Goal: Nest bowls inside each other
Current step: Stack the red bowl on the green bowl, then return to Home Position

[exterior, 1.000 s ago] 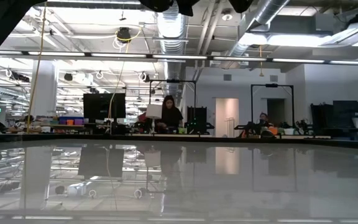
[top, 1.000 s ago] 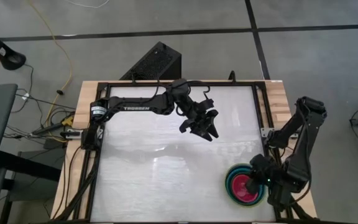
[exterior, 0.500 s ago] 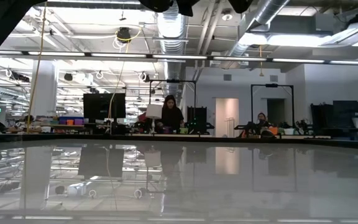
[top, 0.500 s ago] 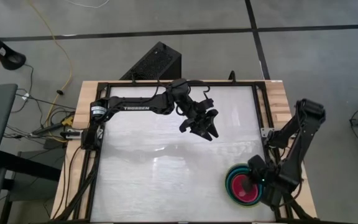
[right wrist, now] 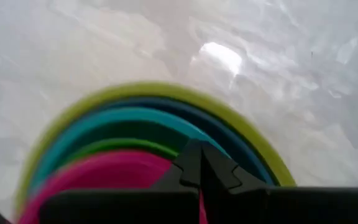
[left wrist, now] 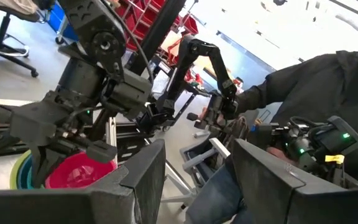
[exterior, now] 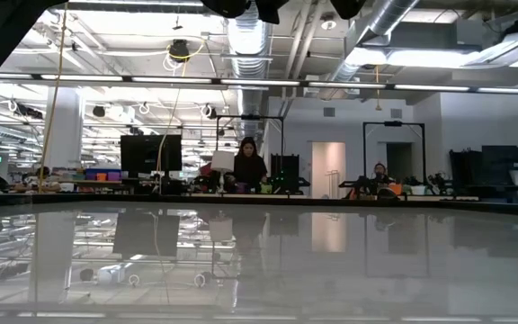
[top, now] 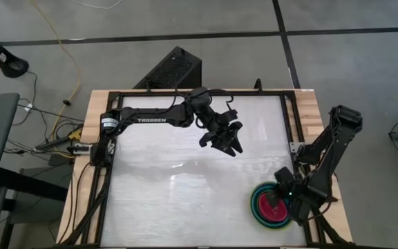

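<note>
Near the table's near right corner, the bowls stand nested in one stack. In the right wrist view the rims go from large lime green through blue, teal and small lime green to the magenta pink bowl innermost. My right gripper is shut and points steeply down over the magenta bowl's edge. My left gripper hangs open above the table's far middle, with nothing between its fingers. It looks across at the stack. My right gripper's shut fingertips stand over the magenta bowl's rim, coming from above. The blur and the fingers themselves hide the spot, so I cannot tell whether they touch the bowl.
The white tabletop stretches left of the stack inside a black frame. A black box sits on the floor beyond the far edge. In the left wrist view, a person in dark clothes sits past the table's right side.
My right gripper has gone down toward the nested bowls and rolled a little, staying shut. The bowls and my left arm have kept still.
</note>
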